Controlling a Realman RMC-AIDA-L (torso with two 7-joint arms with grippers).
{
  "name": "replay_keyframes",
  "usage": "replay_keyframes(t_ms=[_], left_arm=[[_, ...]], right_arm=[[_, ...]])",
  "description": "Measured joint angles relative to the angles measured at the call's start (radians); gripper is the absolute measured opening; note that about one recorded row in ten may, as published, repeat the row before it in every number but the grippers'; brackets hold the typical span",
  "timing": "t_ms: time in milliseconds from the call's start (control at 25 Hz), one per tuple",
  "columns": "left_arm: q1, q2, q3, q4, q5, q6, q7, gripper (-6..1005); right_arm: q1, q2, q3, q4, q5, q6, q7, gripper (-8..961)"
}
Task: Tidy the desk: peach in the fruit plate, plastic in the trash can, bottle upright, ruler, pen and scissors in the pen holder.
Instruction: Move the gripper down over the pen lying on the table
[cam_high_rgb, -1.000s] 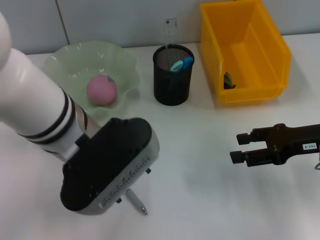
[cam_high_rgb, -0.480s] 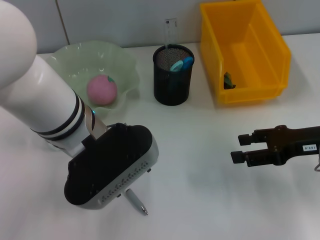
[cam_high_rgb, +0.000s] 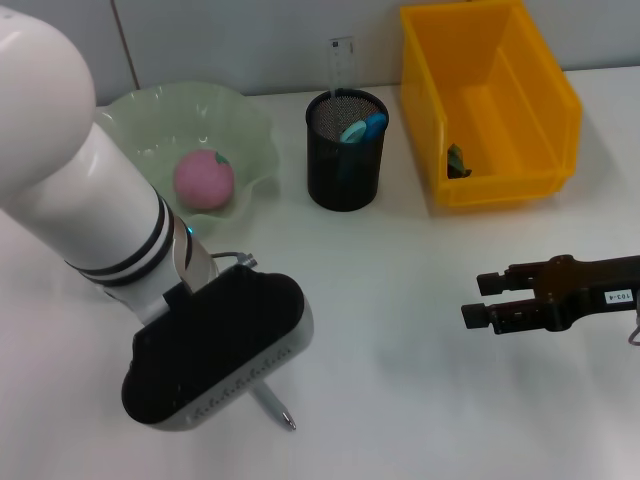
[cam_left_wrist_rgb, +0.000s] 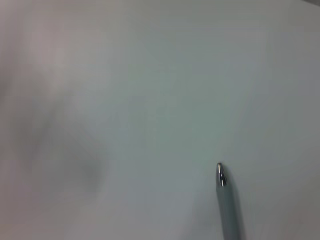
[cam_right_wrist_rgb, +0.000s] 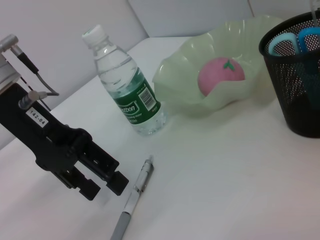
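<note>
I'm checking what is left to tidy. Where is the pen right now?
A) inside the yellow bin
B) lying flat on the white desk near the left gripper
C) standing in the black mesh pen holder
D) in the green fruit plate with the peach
B: the pen lies flat on the white desk, just beside the left gripper, outside the pen holder.

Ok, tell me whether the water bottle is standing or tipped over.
Upright. The right wrist view shows the bottle standing on the table, cap on top, beside the fruit plate.
</note>
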Motion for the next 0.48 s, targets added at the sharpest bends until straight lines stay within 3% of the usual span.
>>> replay_keyframes(t_ms=[480], left_arm=[[0.023, -0.001, 0.076, 0.016, -0.016, -0.001, -0.046, 770]], right_arm=[[-0.005, -0.001, 0.001, -0.014, -0.019, -0.019, 0.001, 740]])
